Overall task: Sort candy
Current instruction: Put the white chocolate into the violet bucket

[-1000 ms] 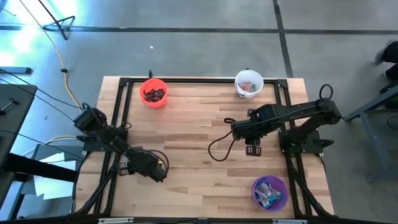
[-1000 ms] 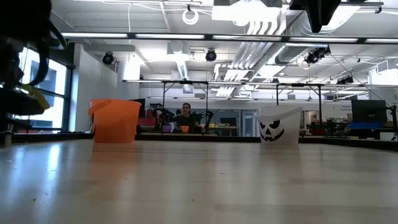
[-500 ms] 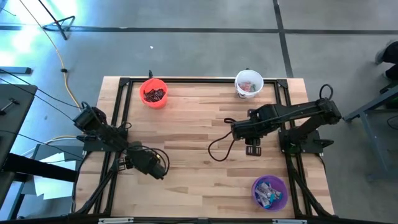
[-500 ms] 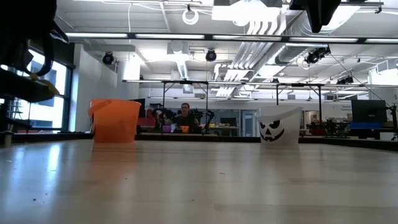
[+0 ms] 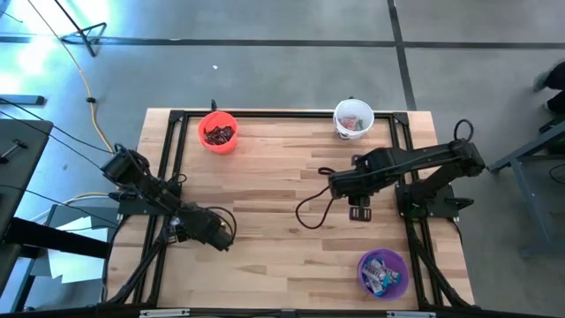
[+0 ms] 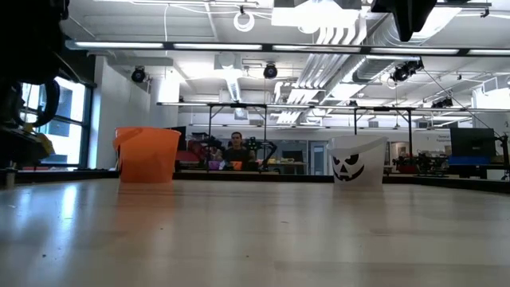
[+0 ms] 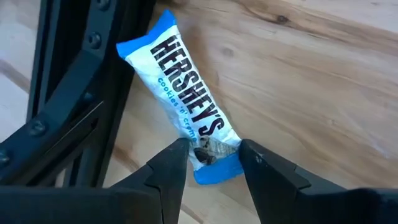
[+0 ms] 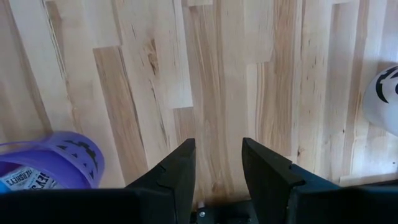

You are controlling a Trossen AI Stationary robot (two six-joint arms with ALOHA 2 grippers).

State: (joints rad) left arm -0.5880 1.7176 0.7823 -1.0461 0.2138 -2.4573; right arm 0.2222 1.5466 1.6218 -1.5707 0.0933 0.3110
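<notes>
Over on the left side of the table (image 5: pixel 282 190), close to the black frame (image 7: pixel 74 99) at the table's edge, the left gripper (image 7: pixel 211 158) is down low over one candy bar (image 7: pixel 180 102). It is a blue-and-white bar with dark letters on it. The two dark fingers (image 7: pixel 171 168) stand a little apart, one on each side of the bar's near end, and that end sits right between them. They are not pinching it yet. The bar's long side points away from the gripper, straight ahead and leaning a bit toward the frame, so the fingers cross its short way. That is a good way to grab it. From above, this gripper (image 5: pixel 201 227) shows at the table's left edge, and this arm is by far the closer one to the bar. At the back left stands the orange cup (image 5: pixel 218 132) with dark candy in it. In the middle, the right gripper (image 5: pixel 334 184) hangs over bare wood with its fingers (image 8: pixel 177 174) a little apart and nothing between them. At the back right is the white cup (image 5: pixel 353 118), and at the front right is the purple cup (image 5: pixel 382 273), which has blue-and-white candy in it. I think the bar belongs in the purple one, and that is far across the table.
</notes>
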